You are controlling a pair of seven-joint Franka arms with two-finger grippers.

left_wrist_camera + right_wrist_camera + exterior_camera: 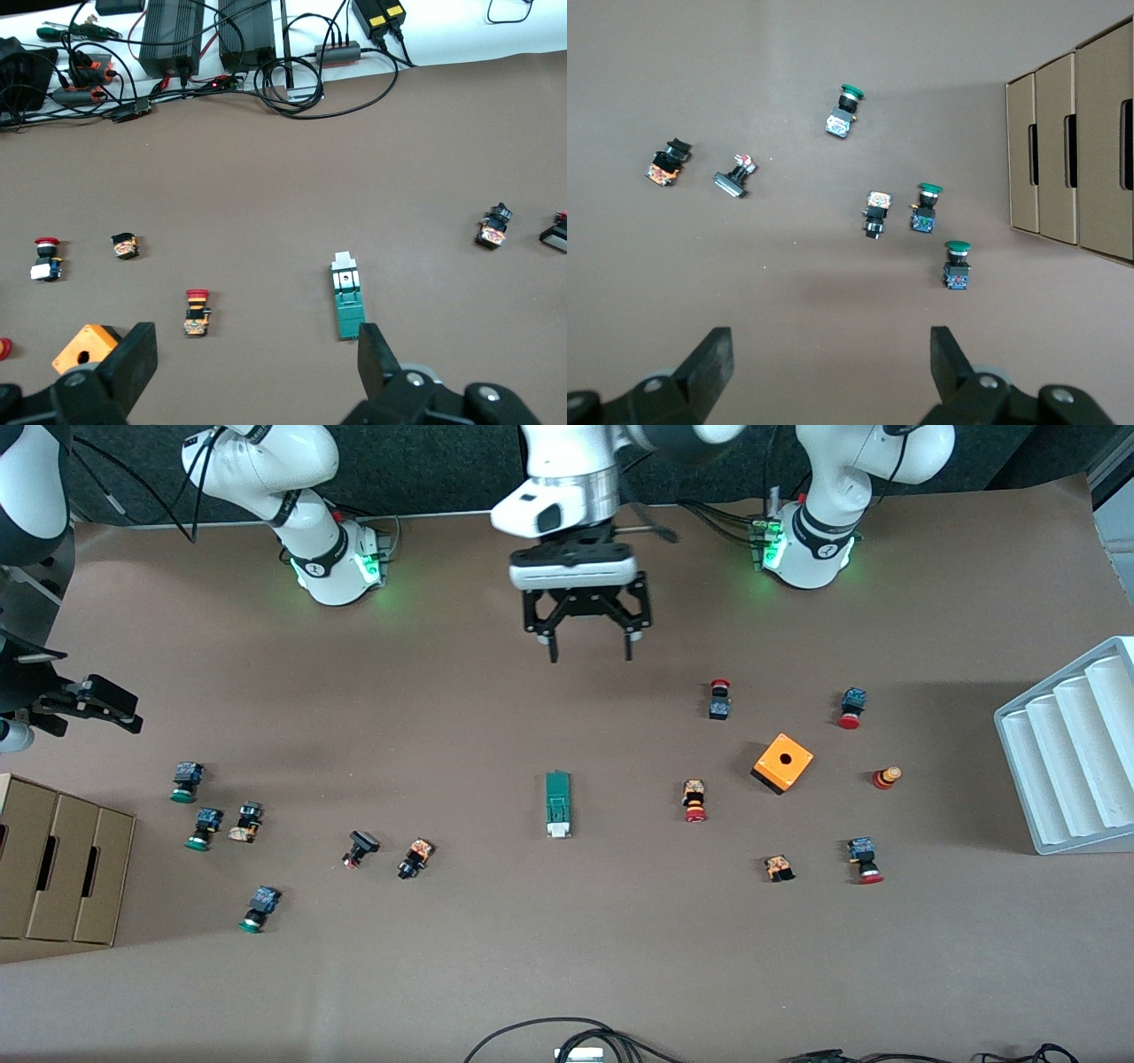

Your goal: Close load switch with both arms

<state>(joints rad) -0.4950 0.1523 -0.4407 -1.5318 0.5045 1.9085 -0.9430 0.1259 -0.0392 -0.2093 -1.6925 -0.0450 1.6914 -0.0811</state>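
The load switch (557,804) is a narrow dark-green block lying flat mid-table, its white end toward the front camera. It also shows in the left wrist view (347,297), just ahead of one finger. My left gripper (591,655) hangs open and empty over bare table between the two bases and the switch; in its own view (257,354) the jaws stand wide apart. My right gripper (111,708) is up over the right arm's end of the table, near the green-capped buttons. In its own view (830,354) it is open and empty.
An orange cube with a hole (783,763) and several red-capped push buttons (695,801) lie toward the left arm's end. Green-capped buttons (186,781) and cardboard boxes (53,868) are at the right arm's end. A white ribbed tray (1072,753) stands at the left arm's end.
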